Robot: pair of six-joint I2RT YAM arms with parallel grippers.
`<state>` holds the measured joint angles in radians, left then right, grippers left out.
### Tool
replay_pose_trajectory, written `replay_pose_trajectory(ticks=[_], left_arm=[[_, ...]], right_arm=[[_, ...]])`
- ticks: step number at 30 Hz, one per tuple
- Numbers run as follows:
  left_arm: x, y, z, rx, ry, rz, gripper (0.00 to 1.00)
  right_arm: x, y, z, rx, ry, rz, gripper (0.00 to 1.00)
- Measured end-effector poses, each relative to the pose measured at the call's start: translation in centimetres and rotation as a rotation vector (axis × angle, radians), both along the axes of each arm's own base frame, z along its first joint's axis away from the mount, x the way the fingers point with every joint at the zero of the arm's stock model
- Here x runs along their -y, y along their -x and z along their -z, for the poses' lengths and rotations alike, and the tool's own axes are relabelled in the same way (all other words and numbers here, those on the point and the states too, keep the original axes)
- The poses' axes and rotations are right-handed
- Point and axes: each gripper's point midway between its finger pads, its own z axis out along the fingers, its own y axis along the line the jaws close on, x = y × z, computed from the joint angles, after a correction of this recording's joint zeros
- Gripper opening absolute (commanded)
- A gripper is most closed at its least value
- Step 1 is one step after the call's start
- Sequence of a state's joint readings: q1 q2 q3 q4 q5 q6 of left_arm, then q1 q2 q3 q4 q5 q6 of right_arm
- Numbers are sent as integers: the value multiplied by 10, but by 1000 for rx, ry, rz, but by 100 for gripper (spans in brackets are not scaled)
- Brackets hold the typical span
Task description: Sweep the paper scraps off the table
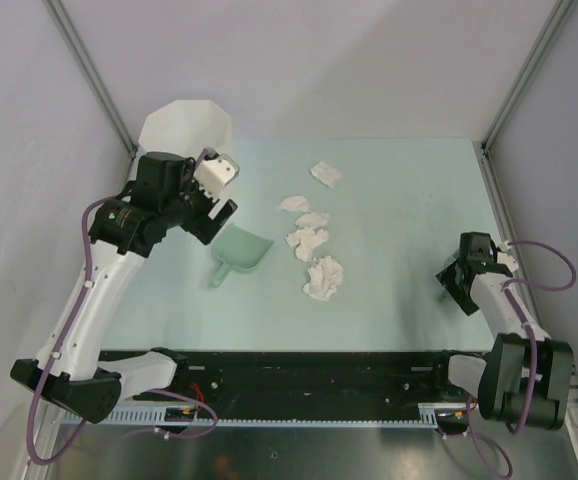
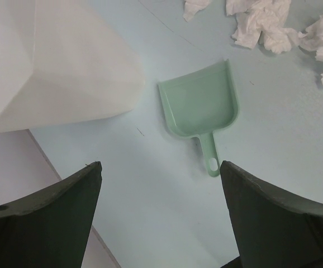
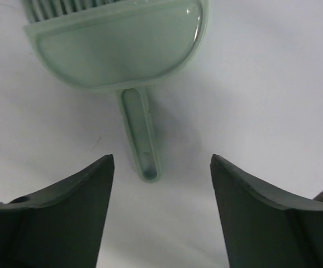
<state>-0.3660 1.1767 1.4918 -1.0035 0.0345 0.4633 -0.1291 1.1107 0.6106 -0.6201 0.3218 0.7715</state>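
Several crumpled white paper scraps (image 1: 315,240) lie in a loose group at the middle of the pale green table (image 1: 399,200); some show at the top right of the left wrist view (image 2: 262,25). My left gripper (image 1: 217,218) is open and empty, above the table just behind a green dustpan (image 1: 241,255). In the left wrist view the dustpan (image 2: 200,103) lies ahead of the open gripper (image 2: 160,164), its handle next to the right finger. My right gripper (image 1: 452,285) is open and empty at the table's right. In the right wrist view a green brush (image 3: 117,44) lies ahead of the gripper (image 3: 161,157), handle pointing between the fingers.
A tall white faceted bin (image 1: 184,130) stands at the table's back left corner, close behind my left gripper; it also fills the upper left of the left wrist view (image 2: 55,61). Grey walls and metal rails edge the table. A black rail runs along the front.
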Motion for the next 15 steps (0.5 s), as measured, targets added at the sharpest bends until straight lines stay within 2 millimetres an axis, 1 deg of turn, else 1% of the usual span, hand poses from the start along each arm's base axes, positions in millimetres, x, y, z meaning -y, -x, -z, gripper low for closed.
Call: replay_pose_trajectory(ticks=[3,5,6,7,9,10,11,12,13,15], left_arm=[[1,0,0,-2,4,4,91],[1,0,0,-2,5,6,91],[2,0,0,-3,7,9,91],[2,1,0,-4,8,11,91],[3,0,0,-4,9,13,91],[3,1,1,-6,10,14,91],[3,1,1,-6,11,15,91],[4,1,1,-7,12,16,91],[4,0,1,-8,12,17,91],[4,0,2,-10,12,18,91]], right_arm=[[2,-2,18,-38,-40,2,66],[-1,-4,28,-60,-61,-13,59],[0,-5,30,-70,-58,-20,57],[0,-10,30,-57,-57,-30,51],[1,-15,30,-46,-52,-39,44],[1,-17,30,-43,-49,-45,30],[2,-20,30,-34,-47,-49,14],[2,-22,30,-30,-44,-56,4],[1,-25,31,-23,-48,-65,0],[-2,-32,30,-1,-57,-81,0]])
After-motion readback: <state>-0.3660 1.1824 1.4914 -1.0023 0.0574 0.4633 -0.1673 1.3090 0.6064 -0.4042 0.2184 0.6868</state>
